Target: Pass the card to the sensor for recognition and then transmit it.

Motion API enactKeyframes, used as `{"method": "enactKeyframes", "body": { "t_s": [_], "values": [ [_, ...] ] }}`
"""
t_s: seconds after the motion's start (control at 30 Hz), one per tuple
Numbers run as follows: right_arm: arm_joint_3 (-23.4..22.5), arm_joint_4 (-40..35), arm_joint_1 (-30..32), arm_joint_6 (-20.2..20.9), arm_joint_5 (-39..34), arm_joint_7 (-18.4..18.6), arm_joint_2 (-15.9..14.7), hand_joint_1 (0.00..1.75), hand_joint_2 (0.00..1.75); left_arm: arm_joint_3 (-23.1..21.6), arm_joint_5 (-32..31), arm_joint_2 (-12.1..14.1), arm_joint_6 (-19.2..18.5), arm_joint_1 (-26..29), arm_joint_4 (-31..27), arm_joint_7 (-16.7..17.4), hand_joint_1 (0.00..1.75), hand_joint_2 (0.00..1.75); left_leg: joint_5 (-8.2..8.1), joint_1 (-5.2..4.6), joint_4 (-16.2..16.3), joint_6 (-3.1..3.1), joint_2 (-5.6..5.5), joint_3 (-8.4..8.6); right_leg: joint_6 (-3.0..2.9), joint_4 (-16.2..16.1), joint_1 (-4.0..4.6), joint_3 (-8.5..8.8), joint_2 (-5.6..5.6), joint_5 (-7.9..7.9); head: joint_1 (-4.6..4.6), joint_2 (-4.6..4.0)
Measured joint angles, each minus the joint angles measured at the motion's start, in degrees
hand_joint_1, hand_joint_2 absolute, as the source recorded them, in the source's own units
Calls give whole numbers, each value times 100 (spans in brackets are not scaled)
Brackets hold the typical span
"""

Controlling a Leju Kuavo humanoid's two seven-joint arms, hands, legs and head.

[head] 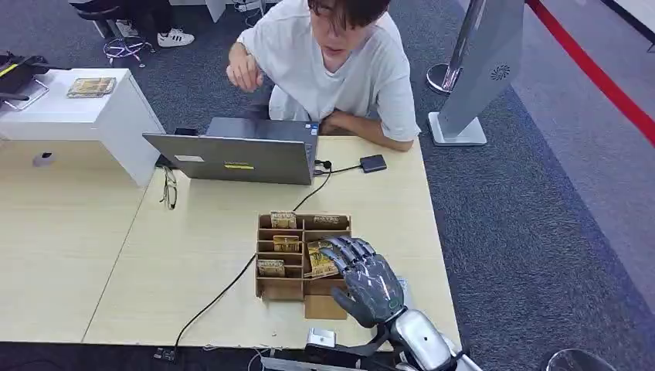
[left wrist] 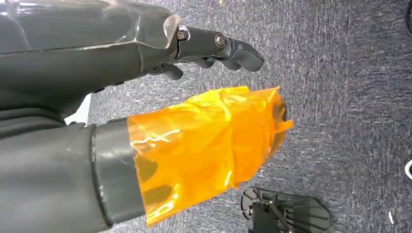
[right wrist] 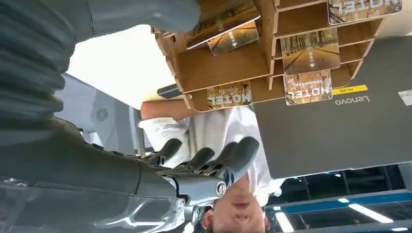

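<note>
1. Head view, lower centre: the right hand hovers with fingers spread and nothing in it over the cardboard card rack on the table, placed for picking a hotel card.
2. The sensor lies beside the laptop, within reach.
3. Right wrist view: the cards read "HOTEL"; the laptop lid reads "Lenovo".
4. The left hand hangs above the carpet, fingers extended, holding nothing.

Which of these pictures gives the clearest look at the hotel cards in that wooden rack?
The right wrist view: the cards sit close, with "HOTEL" readable, though upside down. The head view shows them small in the rack, partly behind the right hand. The left wrist view faces carpet.
</note>
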Motion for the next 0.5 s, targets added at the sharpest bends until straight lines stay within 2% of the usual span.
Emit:
{"method": "enactKeyframes", "body": {
  "t_s": [0.07, 0.1, 0.2, 0.5],
  "values": [
    [13, 11, 0, 2, 9, -4, 0, 38, 175, 4, -2, 0, -2, -1, 0, 2, 0, 0, 0, 0, 0, 0, 0, 0, 0, 0, 0, 0, 0, 0, 0, 0],
    [22, 22, 0, 7, 9, -7, 0, 47, 175, 4, -7, 0, -4, -4, 0, 17, 0, 0, 0, 0, 0, 0, 0, 0, 0, 0, 0, 0, 0, 0, 0, 0],
    [57, 61, -2, 13, 11, -15, 0, 40, 175, 7, -24, 0, -15, -17, 0, 42, 0, 0, 0, 0, 0, 0, 0, -1, 0, 0, 0, 0, 0, 0, 0, 0],
    [181, 245, -6, 13, 158, 26, 0, 40, 175, 7, -85, -20, -33, -42, 0, 70, 0, 0, 0, 0, 0, 0, -1, -1, 0, 0, 0, 0, -1, 0, 0, 0]
  ]
}}
